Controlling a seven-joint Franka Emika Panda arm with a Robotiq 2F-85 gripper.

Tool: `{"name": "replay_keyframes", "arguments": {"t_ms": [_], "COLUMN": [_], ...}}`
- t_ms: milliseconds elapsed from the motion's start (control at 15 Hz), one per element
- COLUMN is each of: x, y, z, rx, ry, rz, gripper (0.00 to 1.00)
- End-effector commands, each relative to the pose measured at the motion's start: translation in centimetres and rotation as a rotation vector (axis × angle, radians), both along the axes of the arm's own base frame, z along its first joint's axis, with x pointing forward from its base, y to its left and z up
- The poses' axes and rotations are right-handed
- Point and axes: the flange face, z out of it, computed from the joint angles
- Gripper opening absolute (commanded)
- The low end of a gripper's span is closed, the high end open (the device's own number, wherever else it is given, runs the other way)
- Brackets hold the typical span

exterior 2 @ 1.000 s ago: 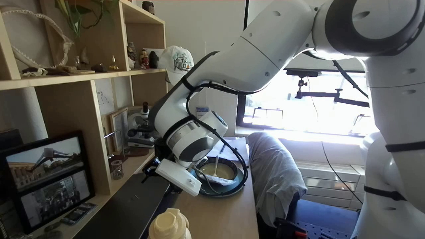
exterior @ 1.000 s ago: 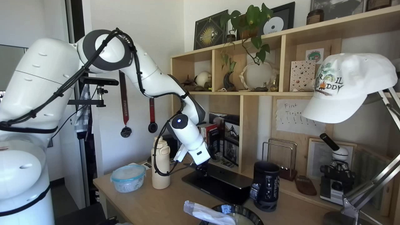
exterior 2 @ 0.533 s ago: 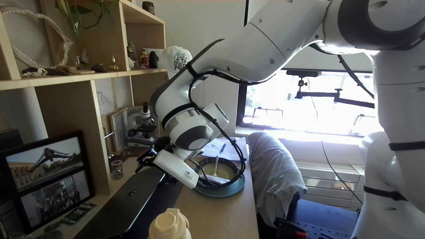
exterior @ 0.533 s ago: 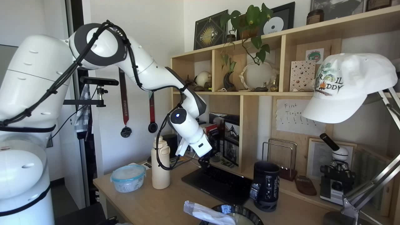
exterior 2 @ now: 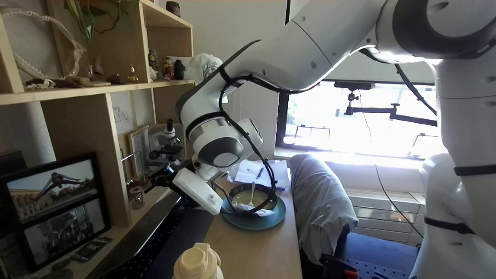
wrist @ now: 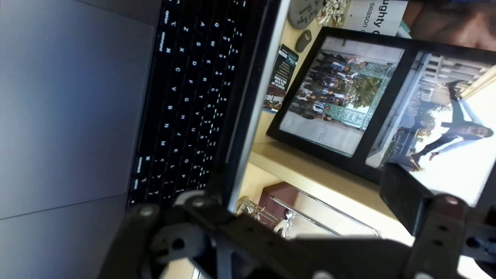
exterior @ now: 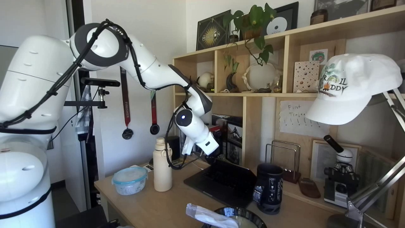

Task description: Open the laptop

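The laptop (exterior: 221,182) sits on the desk partly open, its dark lid (exterior: 235,169) raised and tilted. In an exterior view, the lid (exterior 2: 143,224) leans toward the shelf with part of the keyboard showing. The wrist view shows the keyboard (wrist: 186,97), the trackpad and the lid's thin edge (wrist: 254,108). My gripper (wrist: 308,178) is open at the lid's top edge. One finger is on the keyboard side, close to the edge; the other is well apart on the outer side. Contact is hard to tell. The gripper also shows in both exterior views (exterior: 211,157) (exterior 2: 161,180).
A black mug (exterior: 269,188) stands close to the laptop's right end. A cream bottle (exterior: 163,166) and a lidded container (exterior: 130,180) stand to its left. A bowl (exterior: 250,218) lies in front. Behind are the wooden shelf (exterior: 251,136) and a picture frame (exterior 2: 58,209).
The laptop lid has swung up from a low angle, showing more screen and keyboard. My gripper has moved up and back toward the shelf with it. The surrounding objects have not moved.
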Motion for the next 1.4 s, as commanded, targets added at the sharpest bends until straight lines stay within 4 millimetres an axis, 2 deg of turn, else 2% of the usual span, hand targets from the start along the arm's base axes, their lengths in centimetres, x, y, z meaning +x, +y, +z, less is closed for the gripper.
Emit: {"name": "replay_keyframes", "arguments": {"t_ms": [0, 533, 1333], "x": [1.6, 2.4, 4.2], "y": [0.6, 0.9, 1.7], "z": [1.3, 2.1, 4.4], "rx": [0.025, 0.013, -0.018], "ry": [-0.080, -0.132, -0.226], "rz": [0.029, 0.067, 0.141], "gripper": [1.00, 1.00, 1.00]}}
